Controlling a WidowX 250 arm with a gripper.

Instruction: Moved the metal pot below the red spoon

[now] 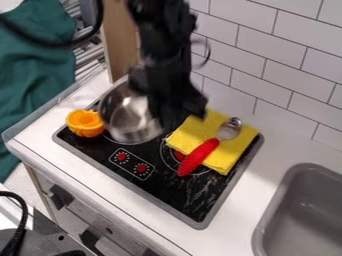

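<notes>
A shiny metal pot (133,117) is in the air over the rear left part of the black toy stove (187,196), mouth open to the camera, beside an orange cup-like piece (85,123), as the black robot arm (162,47) hangs over the work. The pot looks thin-walled and hollow, likely light for its bulk, stiff rather than yielding, and hard to crush. Its polished side may prove slippery, and a round body can swivel if caught off centre. The upright wall at the rim seems the best place to take hold, one side of the grip inside and the other outside; no handle can be made out. A deep, square bite on the near edge should keep it from tipping.

The tool (178,119) is close against the pot's right side in the view, covering part of the rim there. The two appear to touch, but whether the tool is spread, pressed together or pinching the rim cannot be told. On the tool's other side, a red spoon (198,157) rests across a folded yellow cloth (235,149). The area below the spoon, toward the stove's front edge and the white desk (238,201), is the likely destination.
</notes>
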